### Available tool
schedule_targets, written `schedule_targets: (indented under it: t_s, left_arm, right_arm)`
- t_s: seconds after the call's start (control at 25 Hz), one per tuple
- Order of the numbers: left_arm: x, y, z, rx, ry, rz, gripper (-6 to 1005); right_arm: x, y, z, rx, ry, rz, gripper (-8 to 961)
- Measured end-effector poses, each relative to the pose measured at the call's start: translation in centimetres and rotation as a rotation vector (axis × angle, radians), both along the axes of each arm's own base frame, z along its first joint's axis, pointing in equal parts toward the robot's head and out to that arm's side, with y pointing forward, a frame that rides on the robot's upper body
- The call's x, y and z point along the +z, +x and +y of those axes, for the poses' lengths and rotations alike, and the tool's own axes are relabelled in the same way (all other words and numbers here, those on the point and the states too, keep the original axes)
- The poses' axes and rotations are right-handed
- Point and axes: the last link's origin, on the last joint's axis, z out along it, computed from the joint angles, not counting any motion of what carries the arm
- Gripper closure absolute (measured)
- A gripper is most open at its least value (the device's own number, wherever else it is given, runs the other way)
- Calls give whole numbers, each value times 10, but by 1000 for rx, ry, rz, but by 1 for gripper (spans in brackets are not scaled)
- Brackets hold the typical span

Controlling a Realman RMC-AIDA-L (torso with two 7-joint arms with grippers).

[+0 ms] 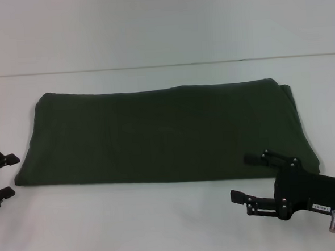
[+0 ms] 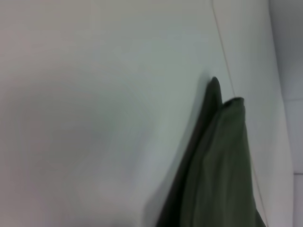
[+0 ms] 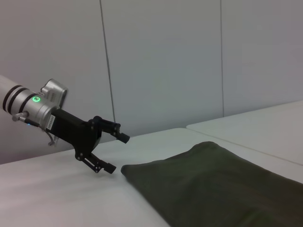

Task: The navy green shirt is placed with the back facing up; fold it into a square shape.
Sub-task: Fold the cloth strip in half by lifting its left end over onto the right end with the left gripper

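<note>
Head view: navy green shirt (image 1: 162, 134) between open left pincer (image 1: 1, 176), right pincer (image 1: 246, 177).

Two robot grippers, both matte black. The right gripper (image 1: 247, 177) has two slim fingers on hinged bars with small silver screws, a boxy black body bearing a small white label, and a silver fitting behind. The left gripper (image 3: 117, 152) joins a silver wrist ring with a glowing green light and a white arm banded in black.
</note>
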Motion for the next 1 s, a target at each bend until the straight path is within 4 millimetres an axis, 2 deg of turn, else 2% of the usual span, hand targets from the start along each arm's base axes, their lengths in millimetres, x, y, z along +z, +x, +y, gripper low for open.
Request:
schedule_targets:
  t_s: [0.48, 1.0]
  left_arm:
    - [-9, 0, 10, 24, 6, 20, 112]
    - [-19, 9, 29, 5, -12, 65, 112]
  right_arm:
    - [0, 0, 1, -2, 5, 1, 26]
    - [1, -1, 2, 0, 10, 6, 26]
